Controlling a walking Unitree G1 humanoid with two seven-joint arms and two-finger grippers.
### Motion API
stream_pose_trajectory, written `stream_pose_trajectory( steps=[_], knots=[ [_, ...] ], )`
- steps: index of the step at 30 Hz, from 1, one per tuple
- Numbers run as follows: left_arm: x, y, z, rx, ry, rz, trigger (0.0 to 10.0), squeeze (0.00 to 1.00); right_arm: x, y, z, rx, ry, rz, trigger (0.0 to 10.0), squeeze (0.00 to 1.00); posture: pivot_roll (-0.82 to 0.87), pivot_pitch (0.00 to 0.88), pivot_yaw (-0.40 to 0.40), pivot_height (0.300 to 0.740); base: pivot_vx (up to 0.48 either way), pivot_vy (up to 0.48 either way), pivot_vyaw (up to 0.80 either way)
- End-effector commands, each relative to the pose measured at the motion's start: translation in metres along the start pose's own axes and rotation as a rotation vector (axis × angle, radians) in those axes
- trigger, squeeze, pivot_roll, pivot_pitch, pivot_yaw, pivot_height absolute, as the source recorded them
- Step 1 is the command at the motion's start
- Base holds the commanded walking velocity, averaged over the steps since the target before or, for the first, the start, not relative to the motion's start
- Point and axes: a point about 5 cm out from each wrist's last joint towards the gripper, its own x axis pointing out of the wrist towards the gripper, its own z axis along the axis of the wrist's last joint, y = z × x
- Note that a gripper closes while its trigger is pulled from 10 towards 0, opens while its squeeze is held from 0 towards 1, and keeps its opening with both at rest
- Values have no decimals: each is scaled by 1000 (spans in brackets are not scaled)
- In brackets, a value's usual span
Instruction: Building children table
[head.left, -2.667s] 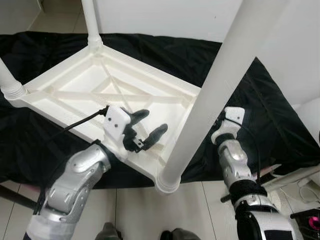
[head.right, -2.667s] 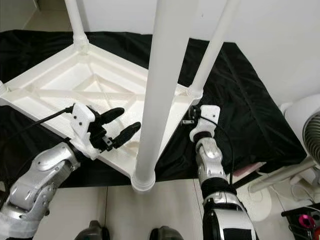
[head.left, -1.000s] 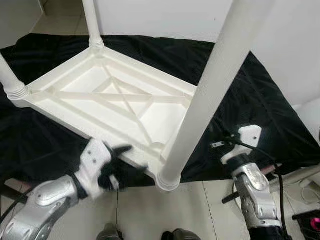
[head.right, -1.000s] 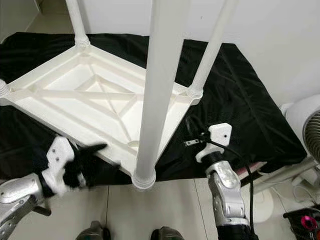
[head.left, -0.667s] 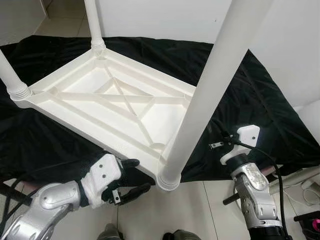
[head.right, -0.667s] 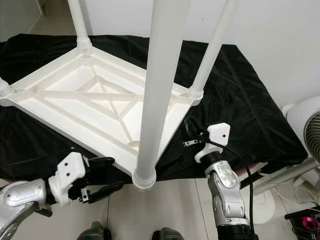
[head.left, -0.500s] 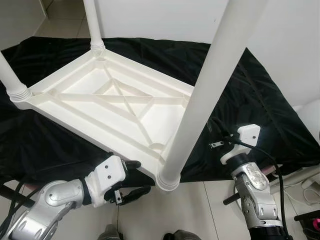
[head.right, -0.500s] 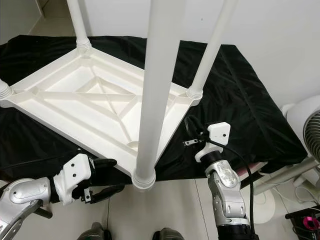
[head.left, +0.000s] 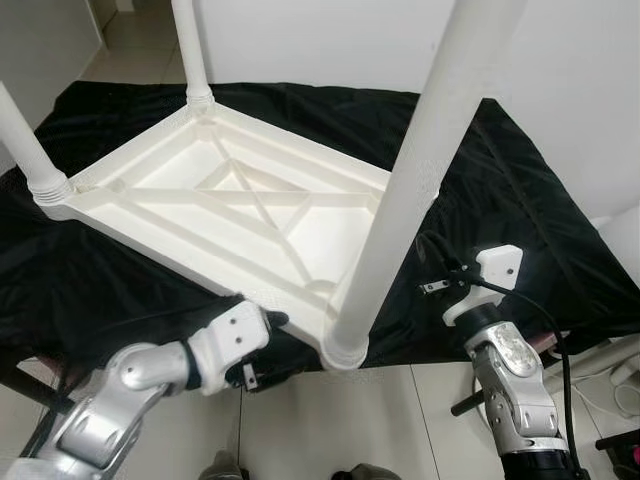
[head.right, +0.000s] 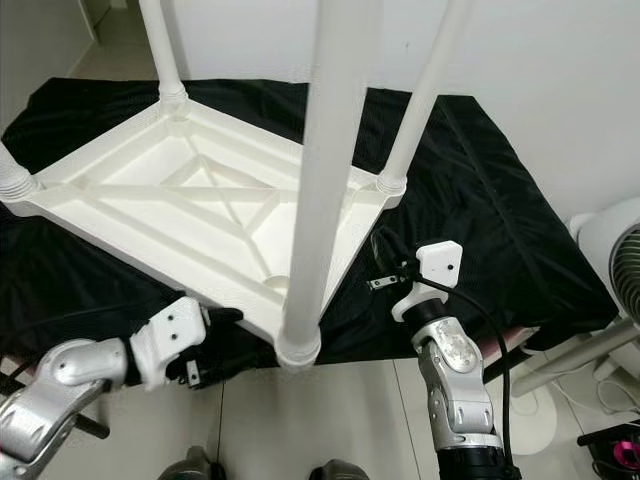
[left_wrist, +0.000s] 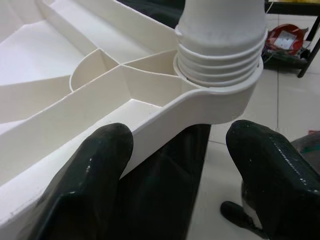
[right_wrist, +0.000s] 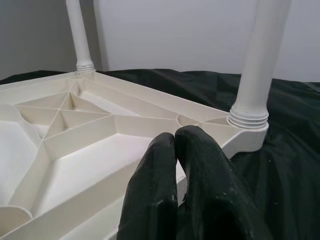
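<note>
Left gripper (left_wrist: 175, 170) spread wide at my near corner of the upturned white ribbed plastic table (head.left: 240, 200), by its threaded leg (head.left: 400, 210). Right gripper (right_wrist: 175, 190) pinched empty beside it, over black cloth (head.left: 520, 200).

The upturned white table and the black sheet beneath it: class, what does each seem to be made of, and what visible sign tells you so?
The table looks like moulded plastic, smooth with a slight sheen: thin ribs cross its underside and a leg screws in by ridged threads. The black sheet looks like thin, faintly glossy fabric, since it creases and drapes; the exact fibre cannot be told.
</note>
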Motion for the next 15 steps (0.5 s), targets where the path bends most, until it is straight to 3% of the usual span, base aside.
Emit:
stream_pose_trajectory(
  steps=[1,15],
  knots=[
    [5,4,-16,-39,80,124,10000,0,-1,-2,0,0,7,-14,10000,0,-36,42,-39,740,0,0,0],
    [38,34,-11,-48,86,355,10000,0,-5,-7,-3,30,-3,-130,10000,0,-53,46,-11,740,0,0,0]
  ],
)
